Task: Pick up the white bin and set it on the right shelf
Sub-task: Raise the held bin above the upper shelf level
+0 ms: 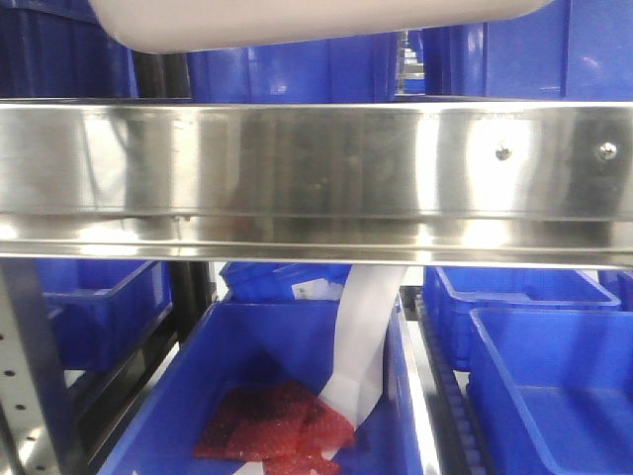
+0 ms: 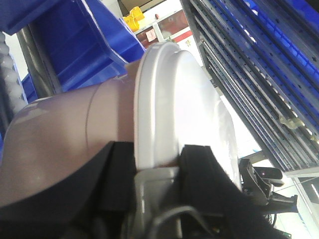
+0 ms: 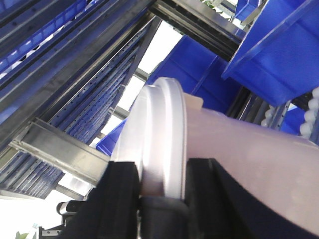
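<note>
Presently noted: white bin (image 1: 297, 22) at 12 o'clock, above right shelf (image 1: 297, 163) front rail and apart from it. Pinched at lidded rim by left gripper (image 2: 158, 167) and right gripper (image 3: 162, 191). Blue bins (image 1: 554, 376) at 5 o'clock below.

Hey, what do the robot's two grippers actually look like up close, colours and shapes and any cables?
The left gripper has two broad matte black fingers on a light grey body, with a thin grey cable looping below it. The right gripper shows the same wide black fingers around a dark base. No markings visible.
</note>
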Robot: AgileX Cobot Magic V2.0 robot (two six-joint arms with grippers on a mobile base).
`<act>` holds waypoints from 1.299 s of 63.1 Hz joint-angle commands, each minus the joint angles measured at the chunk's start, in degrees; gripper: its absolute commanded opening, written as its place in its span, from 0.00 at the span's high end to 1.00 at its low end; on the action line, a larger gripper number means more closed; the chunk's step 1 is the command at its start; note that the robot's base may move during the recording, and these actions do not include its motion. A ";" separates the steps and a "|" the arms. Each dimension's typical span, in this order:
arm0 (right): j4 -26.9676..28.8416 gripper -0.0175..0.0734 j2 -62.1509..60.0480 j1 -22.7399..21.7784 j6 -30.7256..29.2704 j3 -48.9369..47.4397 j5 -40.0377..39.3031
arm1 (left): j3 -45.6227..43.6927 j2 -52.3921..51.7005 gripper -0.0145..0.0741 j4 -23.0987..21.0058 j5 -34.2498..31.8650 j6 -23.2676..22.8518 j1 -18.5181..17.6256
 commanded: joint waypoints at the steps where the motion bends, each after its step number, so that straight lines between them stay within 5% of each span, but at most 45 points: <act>1: 6.37 0.74 -1.98 1.99 -0.16 -2.37 11.18 | -2.09 -2.48 0.98 -4.49 14.73 0.81 -1.97; 82: 6.37 0.74 -1.98 1.99 -0.16 -2.37 11.30 | -2.09 -2.48 0.98 -4.61 13.91 0.81 -1.97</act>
